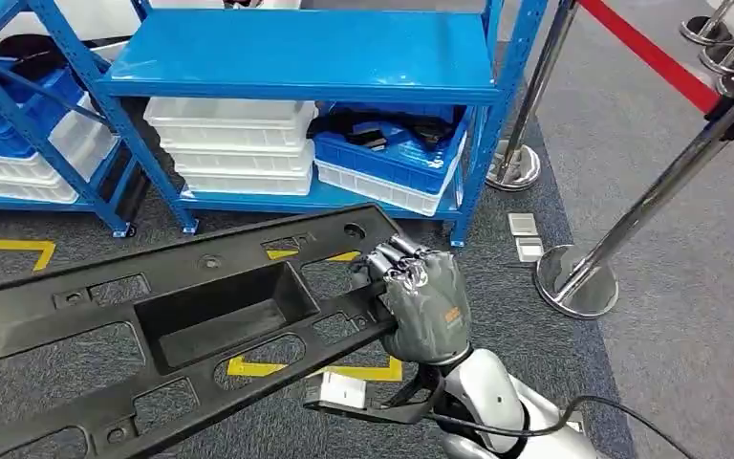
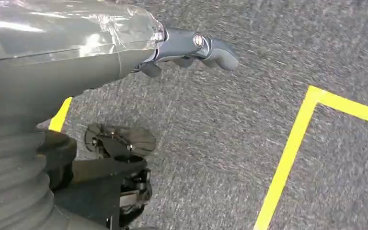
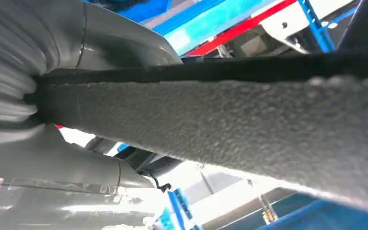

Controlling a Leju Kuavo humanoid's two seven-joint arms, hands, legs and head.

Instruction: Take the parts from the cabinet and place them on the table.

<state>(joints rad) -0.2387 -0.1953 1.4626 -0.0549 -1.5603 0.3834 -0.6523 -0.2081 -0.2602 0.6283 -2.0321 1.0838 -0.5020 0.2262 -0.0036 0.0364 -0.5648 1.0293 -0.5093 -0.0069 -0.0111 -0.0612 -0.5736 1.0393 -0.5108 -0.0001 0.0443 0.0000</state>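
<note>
A long black plastic panel [image 1: 182, 320] with a deep rectangular recess and several cut-outs runs from the lower left up toward the middle, held above the floor. My right hand [image 1: 425, 301] grips its right end, fingers wrapped over the edge. The right wrist view has the panel's rough underside [image 3: 220, 124] running straight out of my right hand [image 3: 52, 57]. My left hand [image 2: 187, 48] hangs over grey carpet and holds nothing. More dark parts lie in a blue bin [image 1: 392, 153] on the cabinet's lowest shelf.
The blue shelving cabinet [image 1: 306, 53] stands ahead with stacked white bins [image 1: 234, 143] on its lowest shelf. Chrome stanchions [image 1: 578, 277] with a red belt [image 1: 645, 48] stand at the right. Yellow tape [image 1: 315, 368] marks the grey carpet.
</note>
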